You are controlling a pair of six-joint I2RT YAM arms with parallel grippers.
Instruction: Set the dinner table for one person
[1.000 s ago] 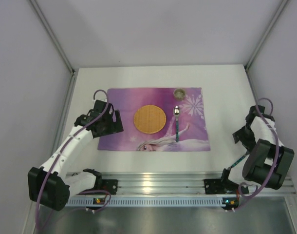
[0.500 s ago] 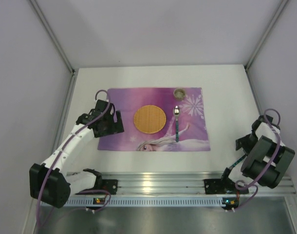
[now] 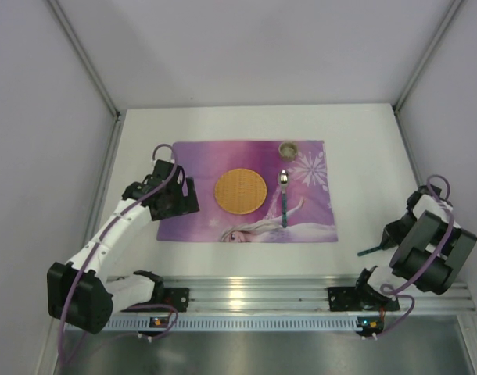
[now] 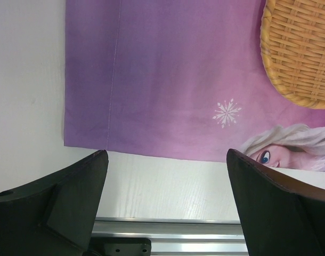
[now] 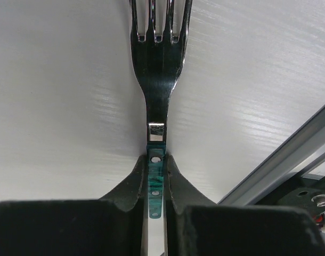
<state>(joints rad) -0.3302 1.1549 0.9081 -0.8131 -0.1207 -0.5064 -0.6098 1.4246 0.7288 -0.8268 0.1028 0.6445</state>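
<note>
The white dinner table (image 3: 356, 141) carries a purple placemat (image 3: 199, 156) with a round woven plate (image 3: 240, 191), a green-handled spoon (image 3: 284, 195) and a small round cup (image 3: 289, 148) on it. At the table's near right, my right gripper (image 3: 391, 238) is shut on the green handle of a fork (image 3: 370, 251). In the right wrist view the gripper (image 5: 156, 160) pinches the handle and the fork (image 5: 157, 64) points its tines away over the bare table (image 5: 56, 96). My left gripper (image 3: 180, 199) hangs open over the placemat's near left corner (image 4: 168, 80), with nothing between its fingers (image 4: 77, 186).
A ribbed aluminium rail (image 3: 246, 293) runs along the near edge, also seen in the left wrist view (image 4: 168, 229) and the right wrist view (image 5: 290, 154). Grey walls enclose the table on the left, right and far sides.
The right gripper has drawn back toward the near right of the table and closed on the fork's handle. The left arm has barely moved.
</note>
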